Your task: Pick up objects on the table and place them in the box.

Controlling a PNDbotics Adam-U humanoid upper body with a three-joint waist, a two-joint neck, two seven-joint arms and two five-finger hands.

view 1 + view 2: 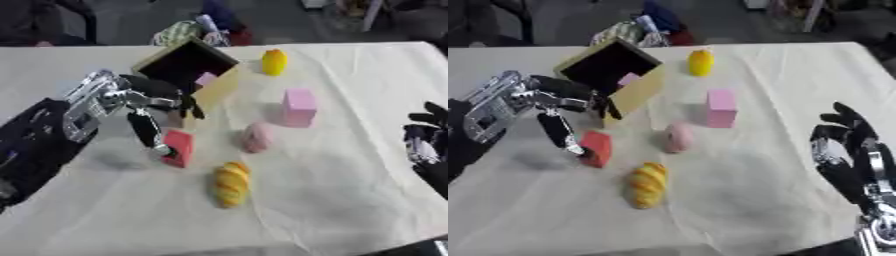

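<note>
Counting one red block [179,147], two pink blocks [298,107], one box [186,67]

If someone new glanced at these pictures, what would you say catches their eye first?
Probably the left hand, reaching in from the left with its thumb down against the red block near the table's middle. Just behind it stands the open box, tilted, with a pink piece inside. The bright items scattered to the right follow: a yellow object at the far side, a pink block, and a yellow bread-like thing nearest the camera.
</note>
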